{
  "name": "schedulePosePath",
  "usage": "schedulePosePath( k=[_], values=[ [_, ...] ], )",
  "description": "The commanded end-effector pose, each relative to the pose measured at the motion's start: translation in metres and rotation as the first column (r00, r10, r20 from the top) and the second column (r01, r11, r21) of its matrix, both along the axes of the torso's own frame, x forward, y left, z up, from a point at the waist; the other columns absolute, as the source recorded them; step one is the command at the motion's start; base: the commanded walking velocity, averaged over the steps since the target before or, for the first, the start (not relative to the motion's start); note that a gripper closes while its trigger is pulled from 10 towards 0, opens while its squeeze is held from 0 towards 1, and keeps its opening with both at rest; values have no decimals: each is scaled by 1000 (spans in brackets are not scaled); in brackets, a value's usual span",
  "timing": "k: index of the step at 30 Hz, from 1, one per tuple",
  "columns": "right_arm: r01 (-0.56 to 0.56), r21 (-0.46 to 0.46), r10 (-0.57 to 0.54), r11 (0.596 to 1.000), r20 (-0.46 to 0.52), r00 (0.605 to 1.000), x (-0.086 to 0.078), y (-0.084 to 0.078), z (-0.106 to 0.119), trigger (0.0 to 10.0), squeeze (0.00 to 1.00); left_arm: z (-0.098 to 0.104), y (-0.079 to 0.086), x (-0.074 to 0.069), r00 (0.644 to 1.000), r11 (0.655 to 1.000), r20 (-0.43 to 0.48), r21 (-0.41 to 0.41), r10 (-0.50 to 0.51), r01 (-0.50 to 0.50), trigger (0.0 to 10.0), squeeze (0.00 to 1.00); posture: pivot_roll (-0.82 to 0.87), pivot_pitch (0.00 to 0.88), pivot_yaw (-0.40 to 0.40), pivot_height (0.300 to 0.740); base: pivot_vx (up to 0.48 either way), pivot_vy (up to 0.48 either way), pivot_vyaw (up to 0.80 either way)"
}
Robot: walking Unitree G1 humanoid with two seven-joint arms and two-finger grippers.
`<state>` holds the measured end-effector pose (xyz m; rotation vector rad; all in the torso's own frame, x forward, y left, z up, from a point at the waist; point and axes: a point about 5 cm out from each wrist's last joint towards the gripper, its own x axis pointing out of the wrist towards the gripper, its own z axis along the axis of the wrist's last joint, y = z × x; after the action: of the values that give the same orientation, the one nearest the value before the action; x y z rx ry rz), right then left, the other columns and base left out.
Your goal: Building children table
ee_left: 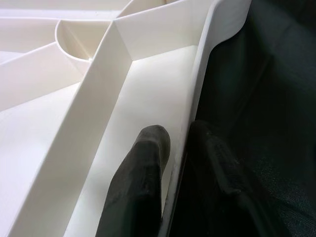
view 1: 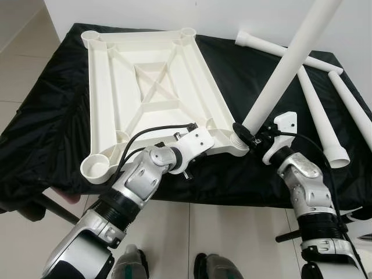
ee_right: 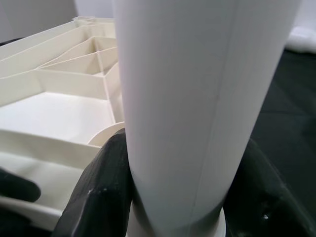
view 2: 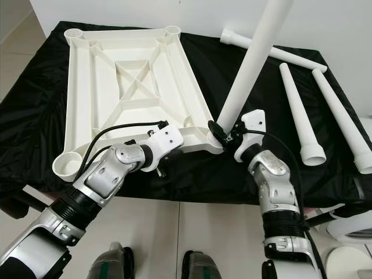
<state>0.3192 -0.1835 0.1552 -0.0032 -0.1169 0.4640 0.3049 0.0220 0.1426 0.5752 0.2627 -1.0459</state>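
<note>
Nearest the head camera, both silver arms reach forward over the front edge of the worktop (view 1: 35, 139), which is draped in black cloth. Left hand (ee_left: 173, 148) pinches the near rim of the upturned white tabletop (view 1: 148, 87), one finger (ee_left: 143, 173) inside the ribbed tray and the other outside against the cloth, so it steadies the piece. Right hand (ee_right: 173, 197) is closed around the lower end of a white table leg (view 1: 290, 64), which stands tilted with its foot seated at the near right corner socket (view 1: 237, 144), the top leaning away to the robot's right. To do this step well, I judge the leg should first be brought upright so that its axis lines up with the socket, then pressed or twisted straight down while the left hand keeps the rim from sliding; pushing while it leans would likely jam it or lift the corner. Whether the joint is threaded or push-fit cannot be told. Farther back on the right, three spare legs (view 1: 317, 113) lie on the cloth, well apart from the tabletop, and the other three corner sockets stand empty.
</note>
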Motion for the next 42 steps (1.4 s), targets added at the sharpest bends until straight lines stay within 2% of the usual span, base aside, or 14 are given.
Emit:
schedulePosePath(
  k=[1, 6, 8, 12, 13, 14, 17, 23, 27, 31, 32, 33, 34, 42],
  values=[
    [13, 62, -17, 998, 55, 998, 1, 11, 15, 10000, 0, -5, -15, -12, 995, 995, -33, 0, -98, 98, 10000, 0, -31, 87, -43, 740, 0, 0, 0],
    [52, 88, -59, 995, 75, 995, -2, 24, 19, 10000, 0, -5, -14, -12, 995, 995, -32, 0, -95, 95, 10000, 0, -29, 89, -45, 740, 0, 0, 0],
    [94, 120, -103, 988, 71, 992, -4, 35, 20, 10000, 0, -5, -14, -12, 995, 996, -32, 0, -93, 93, 10000, 0, -28, 91, -47, 740, 0, 0, 0],
    [142, 139, -152, 980, 61, 987, -4, 38, 19, 10000, 0, -5, -14, -12, 995, 996, -31, 0, -92, 92, 10000, 0, -28, 90, -47, 740, 0, 0, 0],
    [171, 148, -180, 974, 53, 982, -4, 39, 19, 10000, 0, -5, -14, -12, 995, 996, -31, -1, -92, 92, 10000, 0, -27, 91, -47, 740, 0, 0, 0],
    [244, 150, -252, 958, 35, 967, -3, 39, 17, 10000, 0, -5, -14, -11, 995, 996, -30, -1, -90, 90, 10000, 0, -26, 90, -48, 740, 0, 0, 0],
    [288, 153, -296, 945, 31, 955, -4, 42, 16, 10000, 0, -5, -14, -11, 996, 996, -29, -1, -90, 90, 10000, 0, -21, 86, -49, 740, 0, 0, 0],
    [323, 166, -332, 932, 31, 943, -8, 48, 17, 10000, 0, -4, -13, -11, 996, 996, -28, 0, -87, 87, 10000, 0, -18, 85, -51, 740, 0, 0, 0],
    [402, 186, -414, 897, 27, 910, -12, 58, 21, 10000, 0, -4, -13, -11, 996, 996, -27, 0, -84, 84, 10000, 0, -19, 87, -52, 740, 0, 0, 0],
    [414, 210, -427, 886, 21, 904, -14, 64, 23, 10000, 0, -4, -13, -10, 996, 996, -27, -2, -84, 84, 10000, 0, -18, 88, -52, 740, 0, 0, 0],
    [401, 224, -414, 888, 16, 910, -15, 66, 23, 10000, 620, -4, -13, -10, 996, 997, -26, -3, -83, 83, 10000, 0, -19, 88, -53, 740, 0, 0, 0],
    [393, 233, -406, 890, 11, 914, -15, 68, 23, 10000, 620, -4, -13, -10, 996, 997, -25, -3, -82, 82, 10000, 0, -19, 88, -53, 740, 0, 0, 0],
    [374, 255, -390, 892, 11, 921, -16, 69, 24, 10000, 1000, -3, -13, -10, 996, 997, -24, -3, -81, 81, 10000, 0, -19, 88, -53, 740, 0, 0, 0],
    [350, 266, -371, 898, 33, 928, -18, 69, 28, 10000, 1000, -3, -13, -9, 997, 997, -23, -3, -80, 80, 10000, 0, -22, 89, -53, 740, 0, 0, 0]
  ],
)
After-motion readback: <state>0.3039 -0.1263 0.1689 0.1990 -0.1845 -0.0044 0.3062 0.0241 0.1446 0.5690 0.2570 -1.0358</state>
